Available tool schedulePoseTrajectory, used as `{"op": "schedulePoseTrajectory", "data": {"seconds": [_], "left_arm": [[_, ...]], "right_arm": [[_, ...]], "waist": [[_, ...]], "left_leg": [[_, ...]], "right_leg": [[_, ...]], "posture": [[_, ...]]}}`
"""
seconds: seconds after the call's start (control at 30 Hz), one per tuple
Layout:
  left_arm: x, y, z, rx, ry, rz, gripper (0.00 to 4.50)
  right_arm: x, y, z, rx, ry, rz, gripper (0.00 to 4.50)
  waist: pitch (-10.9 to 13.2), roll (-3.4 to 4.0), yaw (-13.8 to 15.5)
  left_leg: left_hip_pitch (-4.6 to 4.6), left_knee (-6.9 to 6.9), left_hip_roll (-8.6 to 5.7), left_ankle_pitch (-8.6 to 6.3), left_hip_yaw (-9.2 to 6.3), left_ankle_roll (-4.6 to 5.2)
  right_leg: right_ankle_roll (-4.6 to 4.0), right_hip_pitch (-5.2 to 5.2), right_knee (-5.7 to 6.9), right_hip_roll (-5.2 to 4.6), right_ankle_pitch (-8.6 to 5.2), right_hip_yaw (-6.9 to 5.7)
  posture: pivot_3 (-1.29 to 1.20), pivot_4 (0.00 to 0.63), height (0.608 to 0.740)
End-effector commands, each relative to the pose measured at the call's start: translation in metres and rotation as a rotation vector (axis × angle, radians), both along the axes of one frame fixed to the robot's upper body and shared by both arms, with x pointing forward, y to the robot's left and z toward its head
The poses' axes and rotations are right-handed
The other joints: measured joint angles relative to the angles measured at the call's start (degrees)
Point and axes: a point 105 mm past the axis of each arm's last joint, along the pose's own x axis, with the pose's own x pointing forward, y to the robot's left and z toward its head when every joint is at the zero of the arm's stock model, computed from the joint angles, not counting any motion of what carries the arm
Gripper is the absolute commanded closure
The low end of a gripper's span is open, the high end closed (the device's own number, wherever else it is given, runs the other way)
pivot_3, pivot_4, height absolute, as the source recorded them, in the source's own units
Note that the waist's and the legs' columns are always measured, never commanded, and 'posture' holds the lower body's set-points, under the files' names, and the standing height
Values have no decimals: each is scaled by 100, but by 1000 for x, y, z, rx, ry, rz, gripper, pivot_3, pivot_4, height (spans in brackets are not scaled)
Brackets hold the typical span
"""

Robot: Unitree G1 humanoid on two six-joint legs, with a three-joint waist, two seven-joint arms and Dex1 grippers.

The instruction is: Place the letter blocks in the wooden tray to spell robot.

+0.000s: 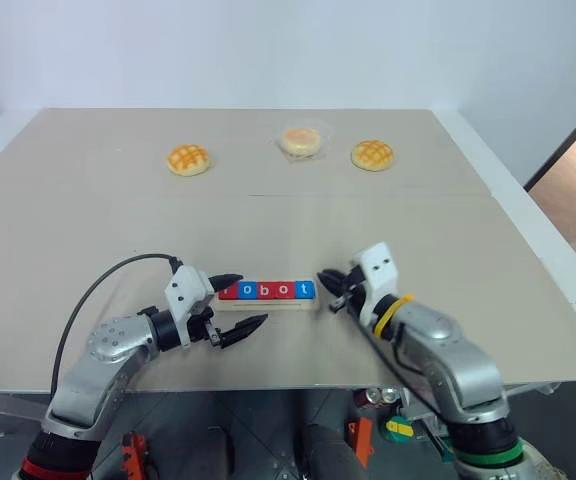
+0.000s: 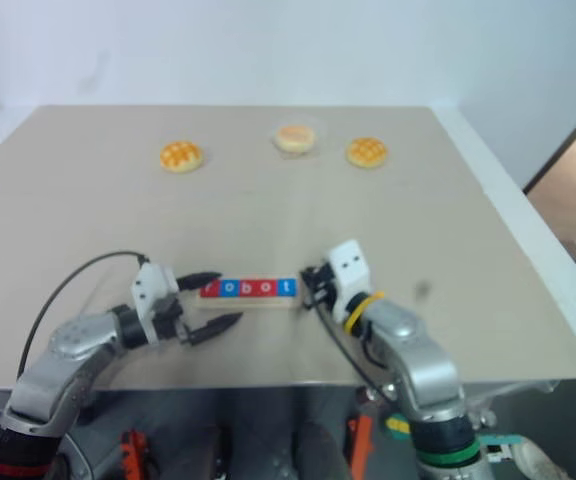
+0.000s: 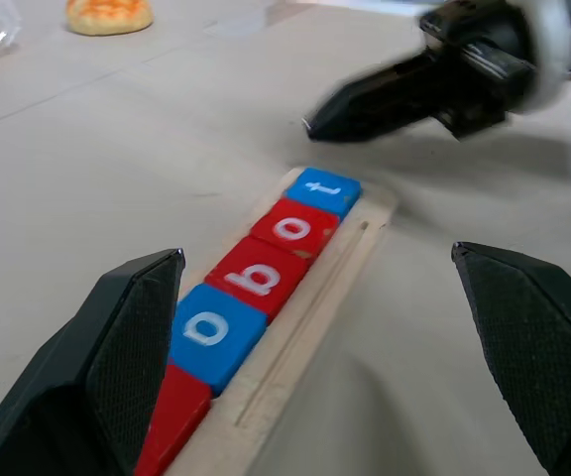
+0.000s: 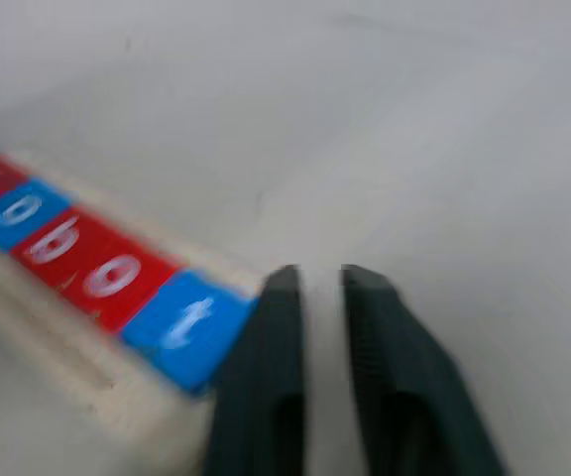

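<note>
The right gripper point(image 1: 326, 283) is hovering just past the tray's t end, fingers slightly parted and holding nothing. The left gripper point(image 1: 240, 303) is waiting wide open and empty around the other end. All five letter blocks point(image 1: 266, 290) are sitting in the wooden tray point(image 1: 268, 303), spelling robot. Any sideways brush by either gripper risks nudging the tray or dislodging tiles. The r tile is being partly hidden by the left gripper's finger.

White lowercase r-o-b-o-t on letter blocks point(image 1: 266, 290) in wooden tray point(image 3: 310, 327).
</note>
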Motion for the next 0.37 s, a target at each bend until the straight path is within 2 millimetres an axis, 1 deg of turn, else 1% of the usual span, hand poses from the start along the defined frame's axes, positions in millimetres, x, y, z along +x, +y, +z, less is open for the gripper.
{"op": "schedulePoseTrajectory", "data": {"seconds": [0.03, 0.07, 0.1, 0.17, 0.23, 0.27, 0.33, 0.37], "left_arm": [[12, 23, 13, 10, -17, 46, 0], [18, 31, 13, 32, -16, 82, 0], [27, 41, 15, 48, -26, 130, 0], [35, 51, 17, 60, -37, 175, 0], [47, 75, 26, 75, -59, 281, 0], [50, 88, 29, 107, -84, 334, 0], [51, 110, 33, 125, -113, 424, 0], [49, 115, 32, 120, -106, 445, 0]], "right_arm": [[3, -23, 28, 30, -57, 45, 2479], [1, -28, 28, 26, -40, 77, 2195], [-2, -31, 28, 16, -19, 124, 1749], [-7, -35, 27, 7, 2, 176, 1146], [-17, -46, 29, -20, 19, 243, 402], [-20, -56, 28, -47, 26, 241, 69], [-26, -74, 23, -76, 55, 223, 28], [-28, -79, 22, -77, 62, 205, 28]], "waist": [[0, 0, 0], [0, 0, 0], [0, -1, 0], [0, 0, 4], [0, 0, 7], [0, 0, 8], [0, 0, 7], [0, 0, 7]], "left_leg": [[1, 0, 0, 0, 0, 0], [2, 0, 0, 0, 0, 0], [2, -1, 0, 0, -1, 0], [3, -5, 2, -1, -5, 1], [2, -9, 3, -2, -7, 3], [0, -12, 2, -3, -7, 4], [-5, -13, 2, -8, -9, 10], [-5, -13, 2, -12, -8, 11]], "right_leg": [[-3, 1, 0, 1, -2, 0], [-6, 1, 0, 2, -3, -1], [-6, 1, 0, 2, -3, -3], [-1, 2, 0, 6, -2, -7], [1, 1, 0, 8, -4, -9], [3, -2, 0, 7, -7, -9], [8, -3, -1, 4, -13, -11], [7, -3, -2, 3, -17, -10]], "posture": [[0, 150, 740], [0, 150, 740], [0, 150, 740], [0, 150, 740], [0, 150, 740], [0, 150, 740], [0, 150, 740], [0, 150, 740]]}}
